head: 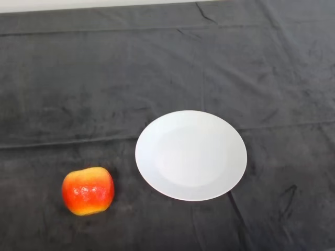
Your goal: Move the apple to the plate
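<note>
apple and plate on the dark worktop

red-yellow apple (88, 191) sits left of the white plate (191, 155), apart from it; both fully visible on the cloth-covered worktop (104, 89).

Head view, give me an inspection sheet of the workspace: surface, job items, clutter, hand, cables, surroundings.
Surface: dark cloth covering the table, wrinkled, with creases running across it.
Apple: red and yellow, resting on the cloth at the near left, apart from the plate.
Plate: white, round, nothing on it, lying flat to the right of the apple.
Job state: apple not yet on the plate.
Clutter: nothing seen.
Hand: nothing seen; no part of the robot is in view.
Cables: nothing seen.
Surroundings: a pale strip shows along the far edge beyond the cloth; what it is cannot be told.
</note>
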